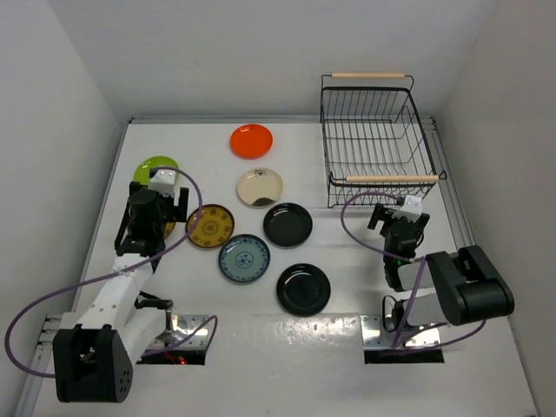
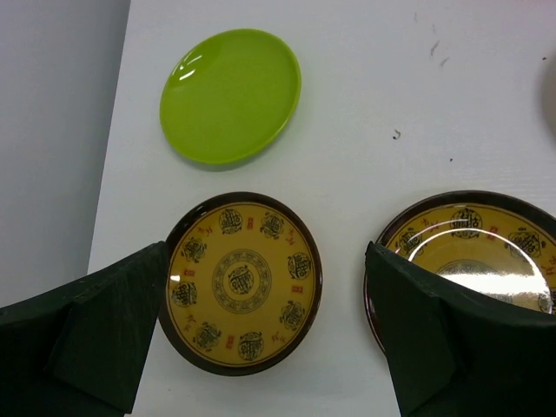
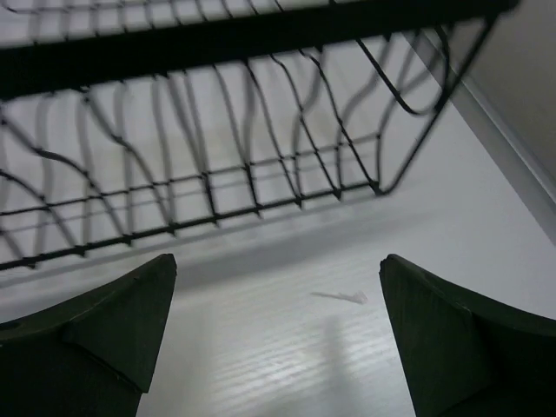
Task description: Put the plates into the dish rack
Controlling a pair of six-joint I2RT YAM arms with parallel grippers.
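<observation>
The black wire dish rack (image 1: 378, 139) with two wooden handles stands at the back right with nothing in it. Its near wall fills the top of the right wrist view (image 3: 217, 187). Plates lie flat on the table: orange-red (image 1: 251, 141), lime green (image 1: 156, 168), cream (image 1: 260, 187), yellow-brown patterned (image 1: 211, 226), blue-grey patterned (image 1: 244, 259) and two black (image 1: 287, 224) (image 1: 303, 288). My left gripper (image 1: 152, 213) is open above another yellow-brown patterned plate (image 2: 241, 282), which lies between its fingers (image 2: 113, 330). My right gripper (image 1: 393, 221) is open and empty over bare table just in front of the rack.
White walls enclose the table on the left, back and right. The lime green plate (image 2: 230, 94) lies just beyond the left gripper, near the left wall. The other patterned plate (image 2: 473, 248) lies right of the left gripper's right finger. Purple cables loop beside both arms.
</observation>
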